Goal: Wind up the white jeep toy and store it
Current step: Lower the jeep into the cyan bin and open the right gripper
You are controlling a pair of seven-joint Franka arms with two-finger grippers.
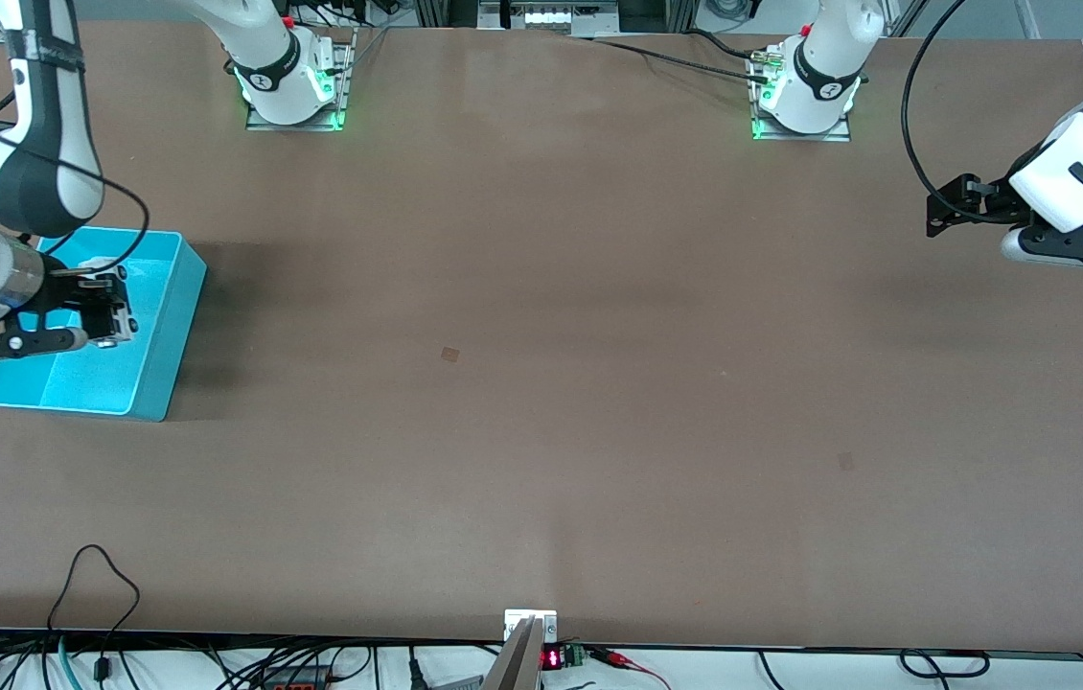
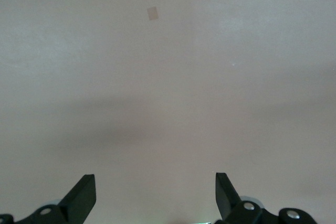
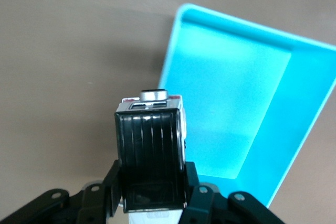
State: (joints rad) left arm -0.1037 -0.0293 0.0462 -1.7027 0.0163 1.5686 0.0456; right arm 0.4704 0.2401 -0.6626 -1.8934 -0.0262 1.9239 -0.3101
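- Right hand (image 1: 105, 311) up over the cyan bin (image 1: 163, 331), at the right arm's end of the table (image 1: 541, 383).
- Clamped tight on the white jeep toy (image 3: 151, 153); fingers (image 3: 197, 195) pressed against both sides of the body.
- In the right wrist view: black ribbed roof panel facing the camera, dark window below it, white body showing at the edges, a round silver part at the end pointing away from the hand.
- Toy off the table, held in the air, partly over the bin's rim and partly over its open inside.
- Bin open-topped, rectangular, nothing seen inside; sits flat on the brown table.
- Left hand (image 1: 949, 206) raised over bare table at the left arm's end, well apart from bin and toy; waiting.
- Left fingers (image 2: 81, 198) spread wide, nothing between them; only the table surface and a small pale square mark (image 2: 153, 13) below.
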